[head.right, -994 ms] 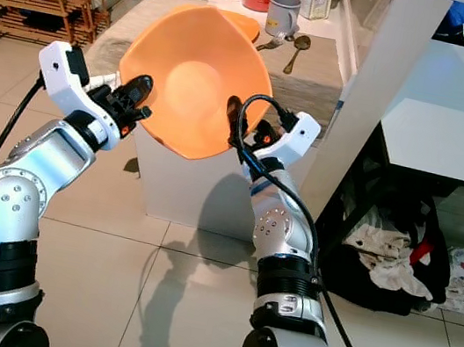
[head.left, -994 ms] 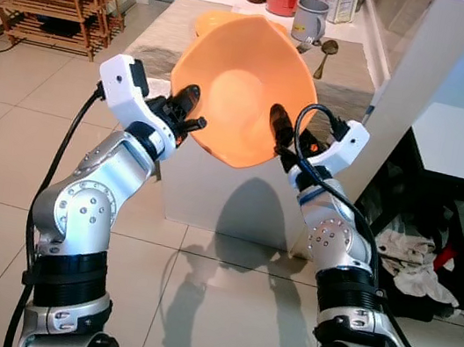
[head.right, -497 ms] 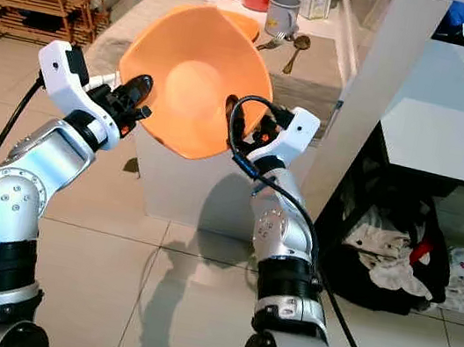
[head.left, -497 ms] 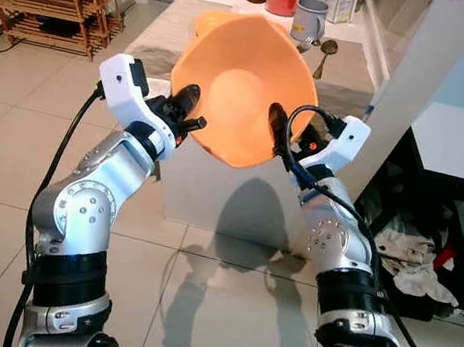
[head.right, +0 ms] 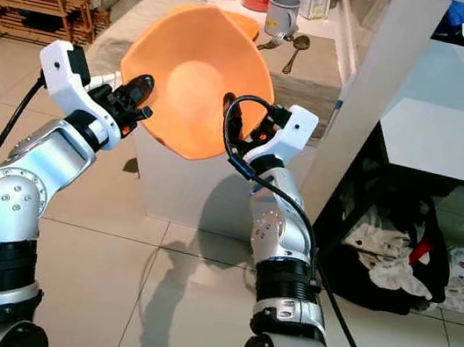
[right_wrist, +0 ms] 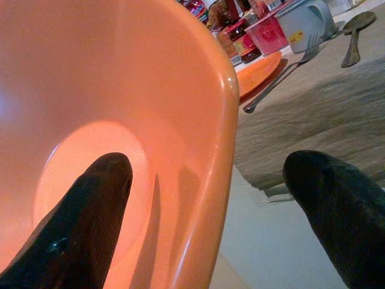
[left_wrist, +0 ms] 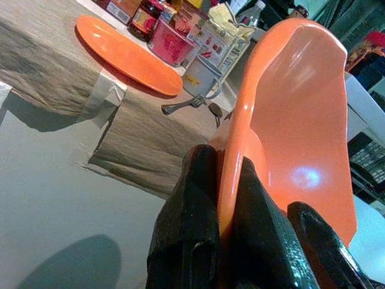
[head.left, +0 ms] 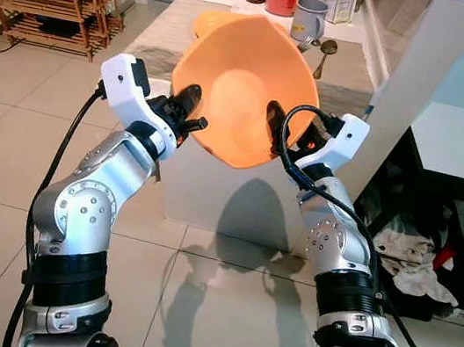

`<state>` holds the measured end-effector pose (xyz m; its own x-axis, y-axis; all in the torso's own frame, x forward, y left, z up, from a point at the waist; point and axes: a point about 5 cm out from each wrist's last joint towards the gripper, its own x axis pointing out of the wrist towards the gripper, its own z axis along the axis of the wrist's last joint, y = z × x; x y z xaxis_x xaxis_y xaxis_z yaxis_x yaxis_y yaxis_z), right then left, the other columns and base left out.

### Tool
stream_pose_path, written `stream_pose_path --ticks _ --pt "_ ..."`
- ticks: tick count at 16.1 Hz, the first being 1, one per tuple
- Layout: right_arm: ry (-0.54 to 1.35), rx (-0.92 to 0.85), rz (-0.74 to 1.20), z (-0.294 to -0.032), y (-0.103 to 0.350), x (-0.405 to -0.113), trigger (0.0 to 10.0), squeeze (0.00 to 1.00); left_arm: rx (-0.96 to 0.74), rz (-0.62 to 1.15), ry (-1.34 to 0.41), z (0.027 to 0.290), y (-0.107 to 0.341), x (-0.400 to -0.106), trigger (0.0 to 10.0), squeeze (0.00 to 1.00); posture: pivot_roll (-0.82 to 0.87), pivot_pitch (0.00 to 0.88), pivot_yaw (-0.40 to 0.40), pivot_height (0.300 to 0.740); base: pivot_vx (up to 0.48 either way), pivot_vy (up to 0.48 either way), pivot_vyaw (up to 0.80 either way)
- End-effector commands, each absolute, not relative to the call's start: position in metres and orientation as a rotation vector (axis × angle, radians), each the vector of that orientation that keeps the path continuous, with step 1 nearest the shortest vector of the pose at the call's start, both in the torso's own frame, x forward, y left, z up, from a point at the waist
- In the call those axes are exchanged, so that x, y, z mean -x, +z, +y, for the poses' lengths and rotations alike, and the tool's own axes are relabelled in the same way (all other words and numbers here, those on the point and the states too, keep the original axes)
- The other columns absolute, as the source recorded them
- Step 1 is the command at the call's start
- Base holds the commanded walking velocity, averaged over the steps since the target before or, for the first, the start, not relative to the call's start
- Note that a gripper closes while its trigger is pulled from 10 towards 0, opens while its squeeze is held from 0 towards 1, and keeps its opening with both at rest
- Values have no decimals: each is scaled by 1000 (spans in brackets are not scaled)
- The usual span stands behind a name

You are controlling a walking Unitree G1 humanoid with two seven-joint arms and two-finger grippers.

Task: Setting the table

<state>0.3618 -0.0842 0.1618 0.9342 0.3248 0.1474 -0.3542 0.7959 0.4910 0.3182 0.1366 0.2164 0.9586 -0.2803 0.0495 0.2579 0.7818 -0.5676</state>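
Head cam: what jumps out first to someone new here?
The big orange bowl, tilted toward the camera in mid-air before the table. The left end effector is clamped on its rim; the right end effector straddles the opposite rim, fingers spread, one finger inside the bowl. Behind, on the table: an orange plate, a grey mug, a fork and a spoon.

Counted: one orange bowl [head.left: 245, 87], one orange plate [left_wrist: 126, 56], one grey mug [head.left: 310, 18]. One fork [left_wrist: 180, 106], one spoon [head.left: 326, 50]. Two grippers: left gripper [head.left: 186, 115], right gripper [right_wrist: 210, 211].
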Motion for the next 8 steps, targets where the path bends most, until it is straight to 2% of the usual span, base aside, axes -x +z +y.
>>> stream_pose_path --ticks 1,5,7,8 --pt "364 -526 -39 -81 158 -360 10000 0 602 -33 -376 126 235 -316 0 0 15 0 35 740 0 0 0" --pt "353 -491 -42 -83 158 -360 10000 0 600 -31 -378 125 234 -315 0 0 16 0 37 740 0 0 0" --pt "309 -232 -177 -91 170 -358 10000 0 563 -42 -366 130 235 -316 0 0 14 0 38 740 0 0 0" --pt "313 -229 -167 -91 168 -358 10000 0 564 -45 -365 131 236 -317 0 0 14 0 38 740 0 0 0"
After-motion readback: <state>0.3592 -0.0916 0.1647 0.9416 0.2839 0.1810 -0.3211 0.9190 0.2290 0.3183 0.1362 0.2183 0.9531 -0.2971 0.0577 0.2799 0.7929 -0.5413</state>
